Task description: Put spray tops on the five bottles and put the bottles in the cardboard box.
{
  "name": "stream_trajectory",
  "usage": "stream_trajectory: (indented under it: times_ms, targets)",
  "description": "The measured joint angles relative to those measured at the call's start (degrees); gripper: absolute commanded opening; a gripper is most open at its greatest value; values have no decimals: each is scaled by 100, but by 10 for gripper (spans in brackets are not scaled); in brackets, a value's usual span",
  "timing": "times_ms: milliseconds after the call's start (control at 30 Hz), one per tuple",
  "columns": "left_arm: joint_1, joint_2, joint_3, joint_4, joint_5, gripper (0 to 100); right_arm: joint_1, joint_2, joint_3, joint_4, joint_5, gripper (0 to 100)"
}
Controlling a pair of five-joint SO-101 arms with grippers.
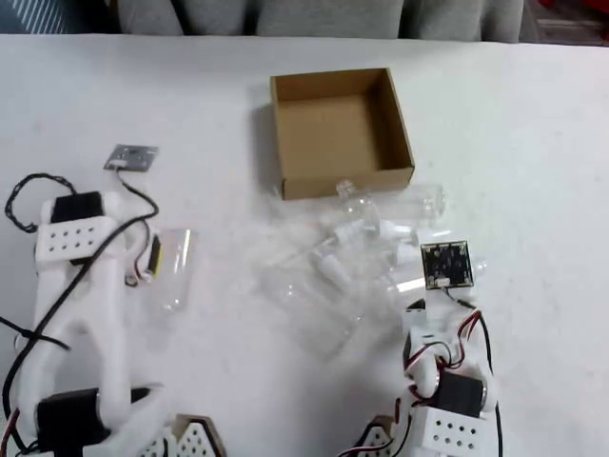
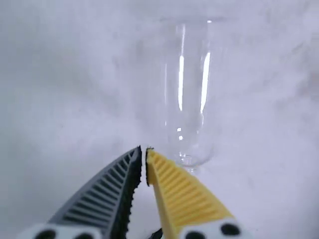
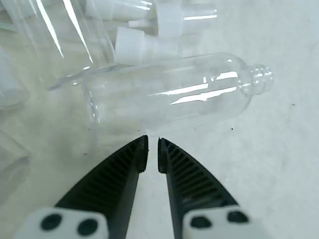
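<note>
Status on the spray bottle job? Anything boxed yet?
Done: nothing that shows. The cardboard box is empty.
In hand: nothing. The left gripper is shut just short of a lone bottle. The right gripper is slightly open beside an uncapped bottle.
Left: spray tops lie loose, so capping and boxing both remain, apparently for all five.
</note>
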Motion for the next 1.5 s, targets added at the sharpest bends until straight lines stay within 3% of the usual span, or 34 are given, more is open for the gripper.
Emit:
stream_trajectory:
  times_ms: [433, 767, 1200, 1500]
  targets:
    - [2013, -2514, 1512, -255, -44, 20, 0, 0, 0, 0, 0, 17]
    - [2998, -1345, 1873, -826, -35, 20, 0, 0, 0, 0, 0, 17]
    - [2971, -958, 2127, -1134, -35, 20, 0, 0, 0, 0, 0, 17]
    - [1881, -958, 2611, -1829, -35, 20, 0, 0, 0, 0, 0, 17]
